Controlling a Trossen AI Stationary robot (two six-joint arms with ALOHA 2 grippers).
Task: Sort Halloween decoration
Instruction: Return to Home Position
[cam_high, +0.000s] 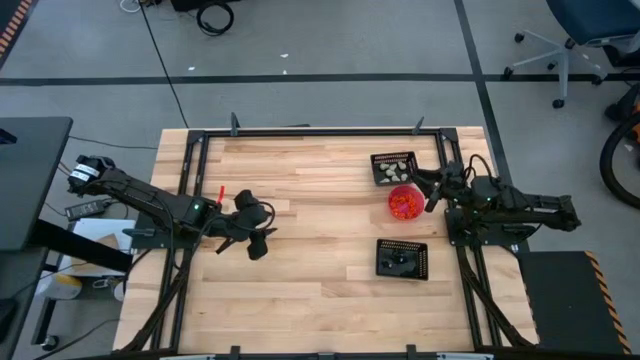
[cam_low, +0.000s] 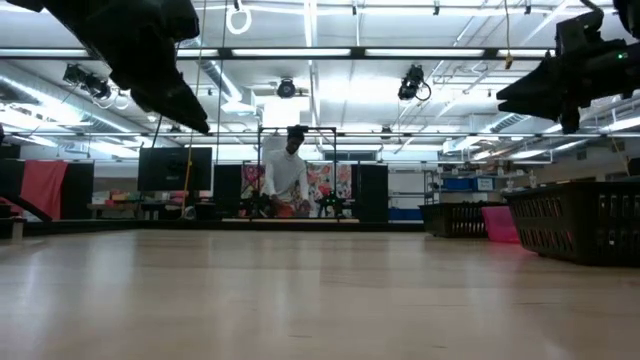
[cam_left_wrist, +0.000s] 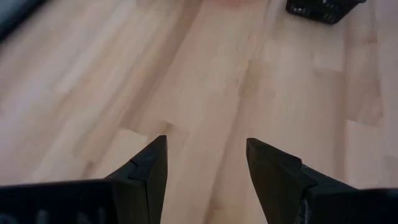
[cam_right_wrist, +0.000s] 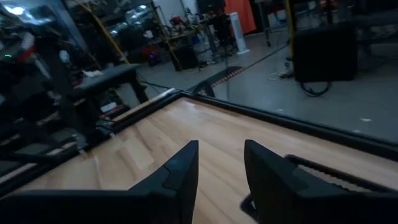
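Light wooden counter (cam_high: 320, 200), and three things sit on its right side in a rough line: a black mesh tray (cam_high: 392, 155) at the far edge, a pink-red bowl (cam_high: 391, 200) just beside it, then a second black mesh tray (cam_high: 402, 243) nearer, apart from the bowl.

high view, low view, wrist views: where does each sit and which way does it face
High: overhead, straight down; left gripper, right gripper show.
Low: on the table, level into room; both grippers hang above.
Left wrist: down at the table past open fingers.
Right wrist: across the table edge past open fingers.
Shared: high and low show the pink bowl.
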